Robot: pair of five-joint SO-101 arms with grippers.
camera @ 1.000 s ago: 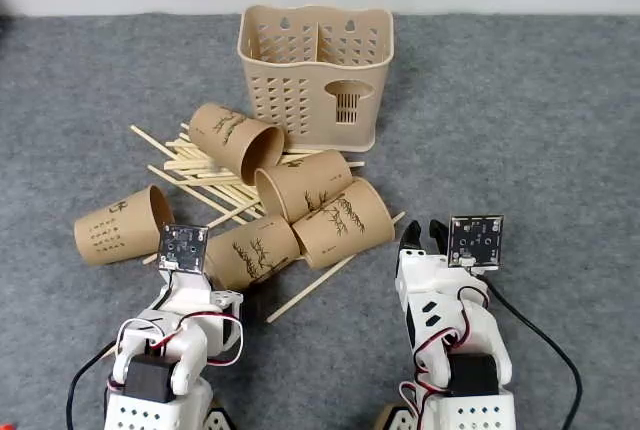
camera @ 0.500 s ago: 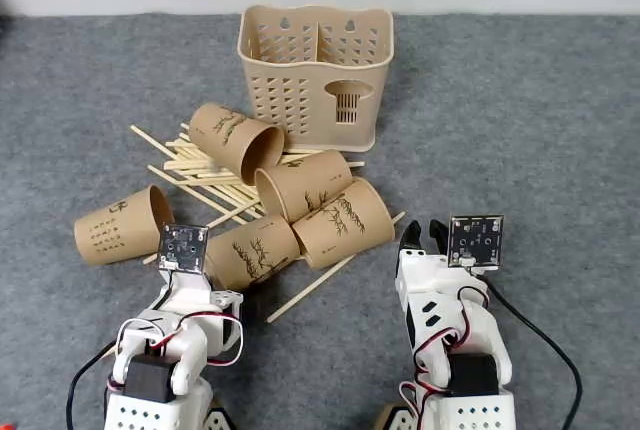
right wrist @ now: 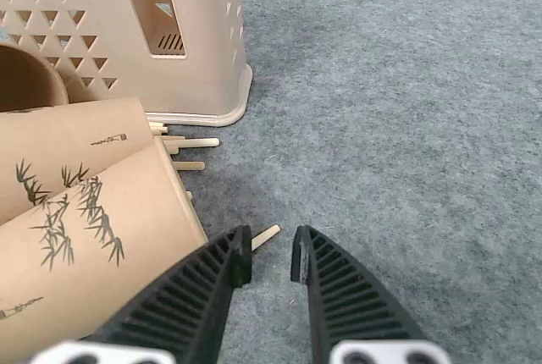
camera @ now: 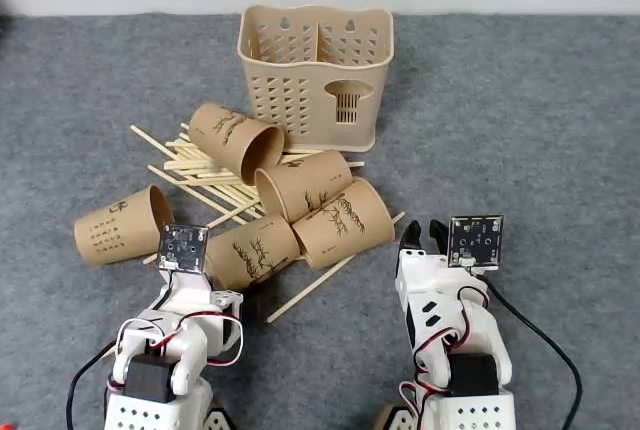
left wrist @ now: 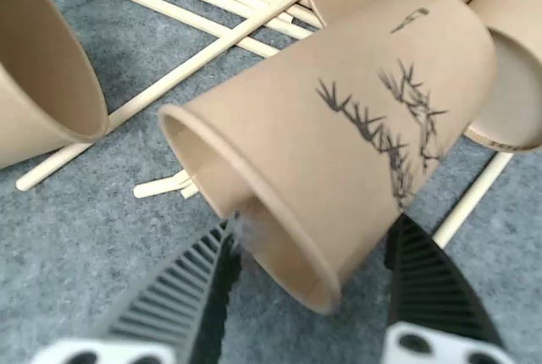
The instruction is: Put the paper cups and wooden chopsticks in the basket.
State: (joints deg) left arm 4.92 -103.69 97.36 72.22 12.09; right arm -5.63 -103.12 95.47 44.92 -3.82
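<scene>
A tan slotted basket [camera: 316, 75] stands upright at the back of the grey mat. Several paper cups lie on their sides in front of it, over a scatter of wooden chopsticks [camera: 205, 172]. My left gripper [left wrist: 309, 271] is open, its fingers on either side of the rim of one bamboo-printed cup [left wrist: 339, 135], the nearest one [camera: 252, 250]. My right gripper [right wrist: 271, 250] hovers low over the bare mat beside another printed cup [right wrist: 85, 228], its fingers a narrow gap apart with nothing between them. A chopstick tip [right wrist: 265, 235] lies just ahead of it.
One plain-printed cup [camera: 122, 224] lies apart at the left. A long chopstick [camera: 335, 270] runs diagonally between the two arms. Open mat stretches to the right of the basket and cups [camera: 520, 130].
</scene>
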